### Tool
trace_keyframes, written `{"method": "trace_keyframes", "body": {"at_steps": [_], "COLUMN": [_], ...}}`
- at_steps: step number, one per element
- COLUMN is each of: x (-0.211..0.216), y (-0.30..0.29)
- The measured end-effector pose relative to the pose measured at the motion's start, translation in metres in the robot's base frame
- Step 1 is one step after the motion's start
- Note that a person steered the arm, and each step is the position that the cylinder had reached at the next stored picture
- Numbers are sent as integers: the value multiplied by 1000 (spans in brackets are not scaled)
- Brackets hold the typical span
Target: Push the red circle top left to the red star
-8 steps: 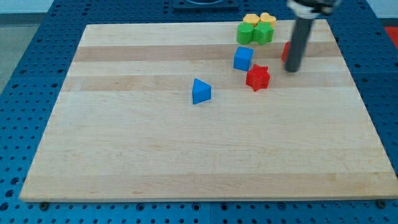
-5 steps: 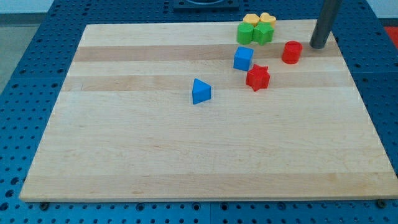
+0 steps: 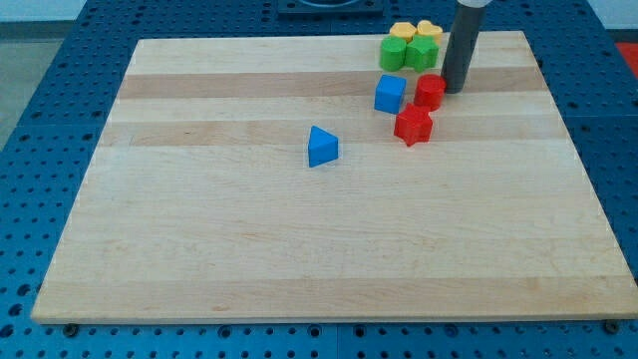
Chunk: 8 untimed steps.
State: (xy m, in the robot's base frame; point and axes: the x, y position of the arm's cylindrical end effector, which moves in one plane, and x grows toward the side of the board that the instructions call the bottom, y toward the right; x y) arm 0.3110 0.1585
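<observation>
in the upper right of the frame, your tip [image 3: 454, 90] sits against the right side of the red circle [image 3: 430, 91], which rests just above the red star [image 3: 413, 125] and right of the blue cube [image 3: 390, 94]. the rod carries no jaws and holds nothing. green blocks [image 3: 408, 53] and yellow blocks [image 3: 415, 31] cluster at the board's [image 3: 249, 249] top edge; a blue triangle [image 3: 321, 147] lies near centre.

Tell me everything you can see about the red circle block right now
The red circle is a small, glossy red cylinder standing flat on the wooden board, near the view's top right. My tip sits against its right side. The red star lies just below it, about touching; the blue cube sits close on its left.
</observation>
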Motion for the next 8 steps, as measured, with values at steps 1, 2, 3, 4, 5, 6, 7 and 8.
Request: {"method": "trace_keyframes", "body": {"at_steps": [1, 2, 3, 4, 5, 6, 7, 8], "x": [0, 0, 0, 0, 0, 13, 35, 38], "y": [-9, -19, -34, -47, -55, -63, -72, -84]}}
